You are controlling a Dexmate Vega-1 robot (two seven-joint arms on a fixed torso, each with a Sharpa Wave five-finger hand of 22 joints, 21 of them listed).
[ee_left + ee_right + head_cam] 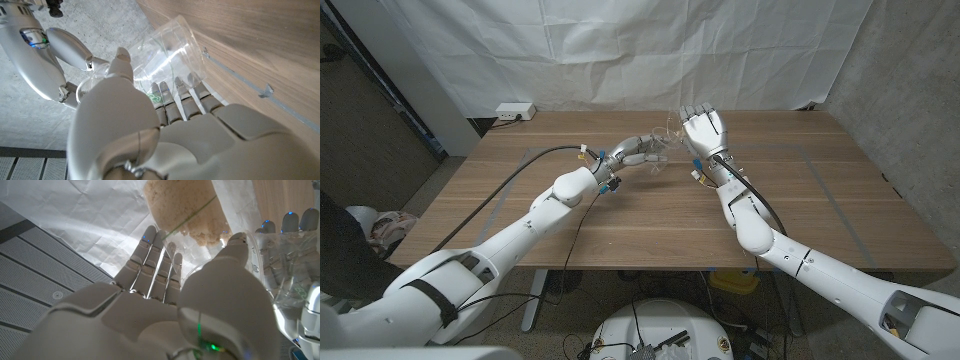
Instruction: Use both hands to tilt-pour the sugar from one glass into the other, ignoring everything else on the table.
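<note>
Right hand (pixel 200 305) grips the sugar-filled clear plastic glass (pixel 187 210) at upper centre, left hand (pixel 150 130) holds the empty clear glass (pixel 167 52); misaligned rims could spill sugar onto the counter (pixel 620 220).

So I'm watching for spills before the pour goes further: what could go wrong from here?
Sugar could miss: the right robot hand tips the sugar glass toward the empty glass, itself tilted in the left robot hand, and the rims must line up. The sugar looks clumped, so it may drop all at once. Both glasses are held above the table, so a slip would spill.
</note>
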